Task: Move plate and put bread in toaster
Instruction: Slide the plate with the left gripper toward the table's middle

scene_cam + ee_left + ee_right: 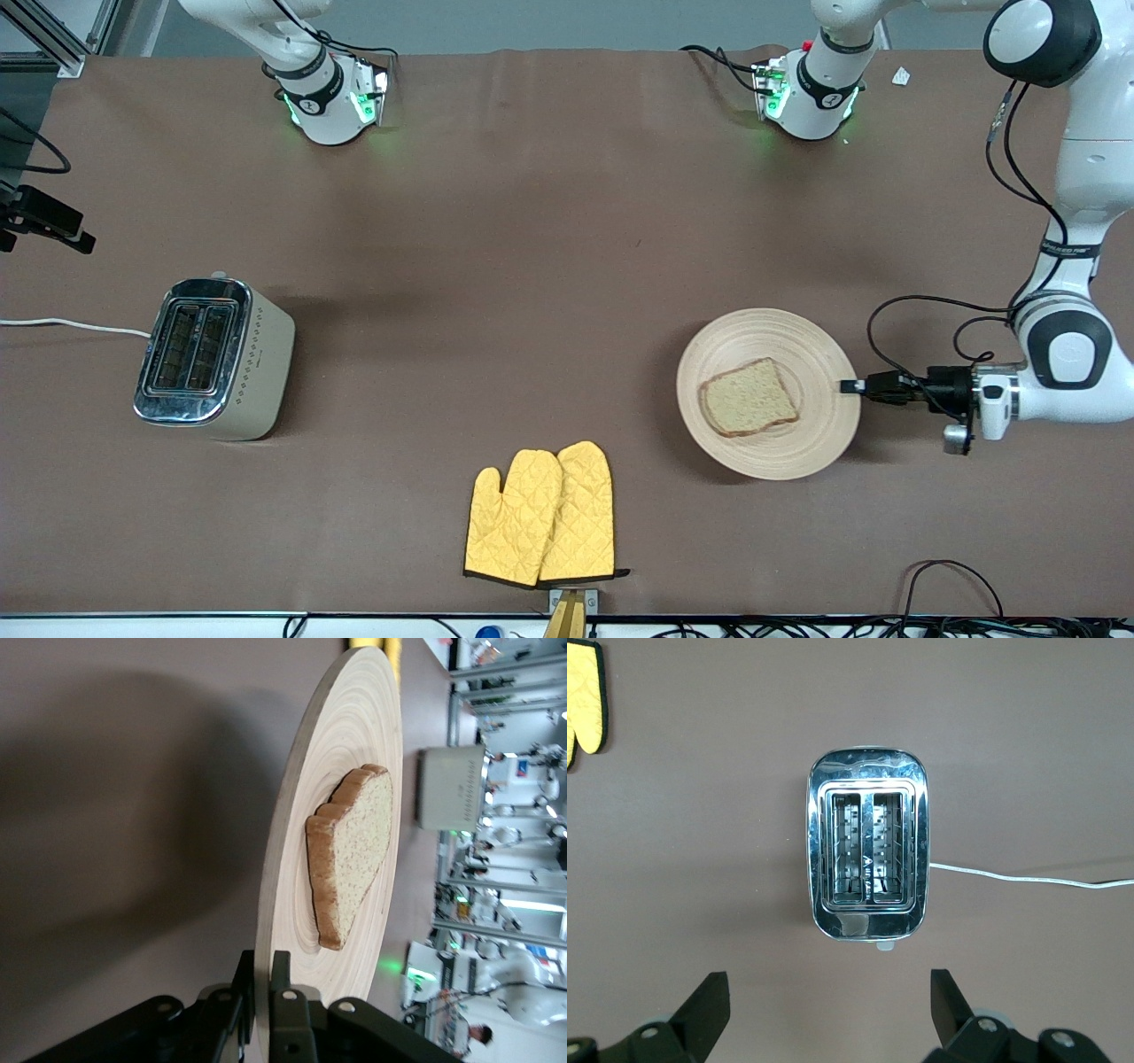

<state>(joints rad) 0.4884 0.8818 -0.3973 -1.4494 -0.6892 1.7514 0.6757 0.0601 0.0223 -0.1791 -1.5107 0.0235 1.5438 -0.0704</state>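
A: Toaster (214,356) sits toward the right arm's end of the worktop (532,266), slots up. The right gripper (824,1010) hangs over it, jaws spread, holding nothing.

B: Well apart from the toaster, the left gripper (262,992) has its jaws pinching the plate (802,354) rim, bread (749,397) lying on it. I'd keep the plate level and go slowly, so the slice can't slip.

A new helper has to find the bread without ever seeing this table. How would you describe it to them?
Start at the round wooden plate toward the left arm's end of the table, its rim pinched by the left end effector. The bread lies flat on that plate. It is the only pale cream, speckled square slice with a darker crust; the nearby oven mitts are yellow and quilted.
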